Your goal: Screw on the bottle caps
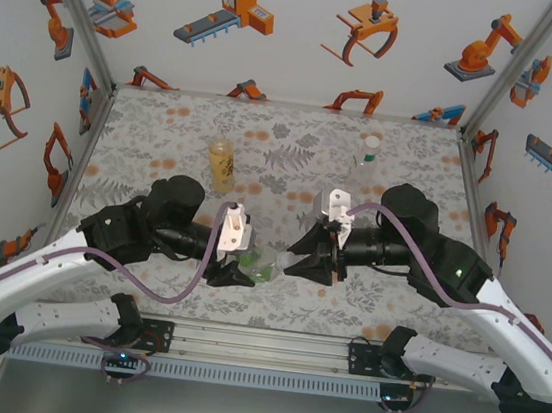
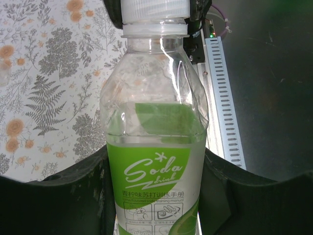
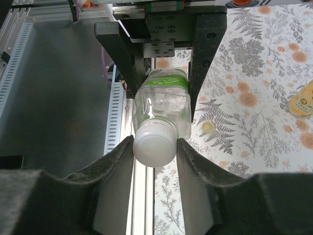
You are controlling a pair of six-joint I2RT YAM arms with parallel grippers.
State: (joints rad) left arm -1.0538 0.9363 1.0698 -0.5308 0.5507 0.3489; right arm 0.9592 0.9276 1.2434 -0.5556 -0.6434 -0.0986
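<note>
A clear bottle (image 2: 154, 147) with a green and white "Soda drink" label lies level between the two arms, high above the table. My left gripper (image 2: 154, 196) is shut on its labelled body. A white ribbed bottle cap (image 3: 154, 144) sits on its neck, and my right gripper (image 3: 155, 147) is shut on that cap, both pads touching its sides. From above, the left gripper (image 1: 238, 267) and right gripper (image 1: 302, 260) face each other with the bottle (image 1: 267, 264) between them.
An amber bottle (image 1: 222, 163) with a yellow label stands upright at the middle back. A clear bottle (image 1: 365, 162) stands at the back right. A slotted metal rail (image 1: 255, 375) runs along the near edge. Patterned walls enclose three sides.
</note>
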